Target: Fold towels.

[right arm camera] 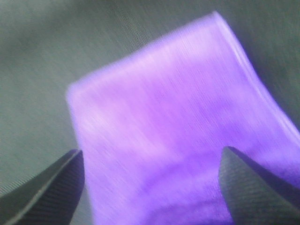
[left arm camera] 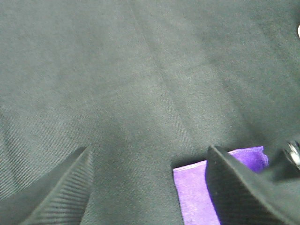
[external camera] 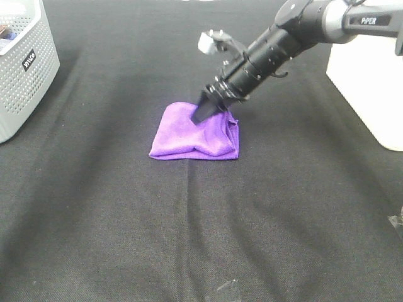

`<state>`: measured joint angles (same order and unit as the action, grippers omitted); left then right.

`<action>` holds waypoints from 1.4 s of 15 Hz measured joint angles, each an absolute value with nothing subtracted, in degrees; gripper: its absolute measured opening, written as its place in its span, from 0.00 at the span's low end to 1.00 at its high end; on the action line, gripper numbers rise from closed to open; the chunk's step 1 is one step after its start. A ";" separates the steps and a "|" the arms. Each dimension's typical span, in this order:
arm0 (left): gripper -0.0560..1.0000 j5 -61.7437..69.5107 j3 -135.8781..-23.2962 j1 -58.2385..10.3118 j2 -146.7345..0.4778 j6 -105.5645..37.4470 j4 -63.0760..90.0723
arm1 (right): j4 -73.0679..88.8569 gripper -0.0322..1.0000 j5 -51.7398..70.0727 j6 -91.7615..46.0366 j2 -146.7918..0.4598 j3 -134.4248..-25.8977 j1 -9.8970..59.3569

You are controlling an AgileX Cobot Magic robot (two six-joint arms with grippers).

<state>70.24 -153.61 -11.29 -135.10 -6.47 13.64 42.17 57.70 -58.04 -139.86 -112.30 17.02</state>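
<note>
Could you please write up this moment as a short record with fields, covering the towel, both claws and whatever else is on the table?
towel: purple, folded small, lying on the black cloth
right claw: open, tips in the air over the towel, nothing held
left claw: open, above the black cloth, towel corner by one finger; out of the high view
left side: perforated grey basket
right side: white box

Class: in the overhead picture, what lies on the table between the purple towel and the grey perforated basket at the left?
Nothing: only bare black cloth separates the towel from the basket, seen in the exterior high view.
</note>
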 joint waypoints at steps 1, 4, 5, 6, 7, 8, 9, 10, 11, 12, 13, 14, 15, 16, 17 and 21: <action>0.66 70.24 -153.61 -11.29 -135.10 -6.76 13.64 | 40.11 0.77 57.47 -57.41 -139.97 -112.30 17.02; 0.66 70.24 -153.61 -11.29 -135.10 -6.99 13.64 | 35.81 0.77 55.63 -57.52 -139.97 -112.41 16.96; 0.66 70.24 -153.61 -11.29 -135.10 -6.99 13.64 | 34.95 0.77 55.12 -58.21 -139.97 -112.41 16.96; 0.66 70.24 -153.61 -11.29 -135.10 -6.99 13.81 | 33.98 0.77 54.95 -59.01 -139.97 -112.47 16.96; 0.66 70.24 -153.61 -11.29 -135.10 -6.99 13.87 | 33.17 0.77 54.95 -59.36 -139.97 -112.47 16.96; 0.66 70.24 -153.61 -11.29 -135.10 -6.99 13.92 | 31.86 0.77 54.95 -60.22 -140.03 -112.47 16.96; 0.66 70.24 -153.61 -11.29 -135.10 -6.99 13.98 | 30.31 0.77 54.95 -60.50 -140.32 -112.59 16.96; 0.66 70.24 -153.61 -11.29 -135.10 -7.05 14.04 | 28.71 0.77 54.95 -60.96 -140.95 -112.59 16.96; 0.66 70.24 -153.61 -11.29 -135.10 -7.16 14.04 | 28.53 0.77 54.95 -61.99 -141.18 -112.59 16.90; 0.66 70.24 -153.61 -11.29 -135.10 -7.16 14.04 | 28.25 0.77 54.95 -63.14 -141.18 -112.59 16.90; 0.66 70.24 -153.61 -11.29 -135.10 -7.16 14.04 | 28.25 0.77 54.95 -63.14 -141.18 -112.59 16.90; 0.66 70.24 -153.61 -11.29 -135.10 -7.16 14.04 | 28.19 0.77 54.95 -63.54 -141.35 -112.59 16.90; 0.66 70.24 -153.61 -11.29 -135.10 -7.22 14.04 | 28.07 0.77 54.95 -63.77 -141.46 -112.59 16.90; 0.66 70.24 -153.61 -11.29 -135.10 -7.22 14.04 | 27.79 0.77 55.06 -63.83 -141.52 -112.59 16.90; 0.66 70.24 -153.61 -11.29 -135.10 -7.22 14.04 | 27.73 0.77 55.98 -63.83 -141.35 -112.70 16.90; 0.68 70.24 -153.61 -11.29 -135.10 -7.22 12.15 | 28.99 0.77 60.85 -56.78 -132.58 -113.33 16.90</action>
<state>70.24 -153.61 -11.29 -135.10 -7.22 12.15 28.99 60.85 -56.78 -132.58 -113.33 16.90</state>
